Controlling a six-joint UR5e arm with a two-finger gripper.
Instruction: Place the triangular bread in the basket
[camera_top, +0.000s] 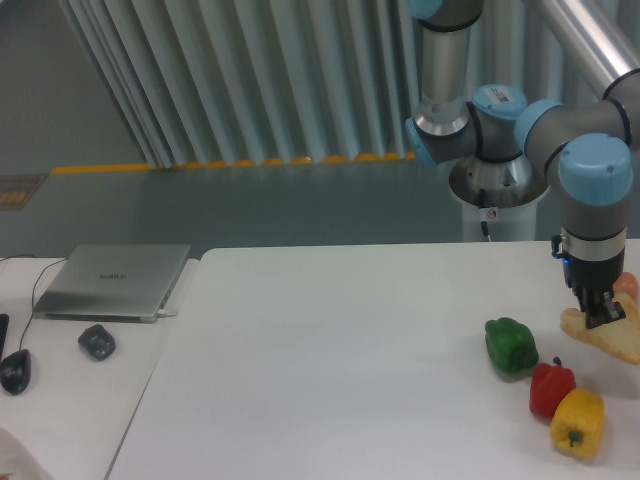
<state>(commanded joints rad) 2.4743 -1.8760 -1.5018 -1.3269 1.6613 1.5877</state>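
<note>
The triangular bread (612, 338) is a tan wedge at the far right edge of the view, partly cut off by the frame. My gripper (604, 316) points down onto its upper left part, and its fingers look closed on the bread. The bread is lifted off the table. No basket is in view.
A green pepper (511, 345), a red pepper (551, 388) and a yellow pepper (577, 422) lie on the white table (330, 360) left of and below the bread. A small orange thing (627, 285) shows behind the gripper. A laptop (115, 280) and mice sit at the left.
</note>
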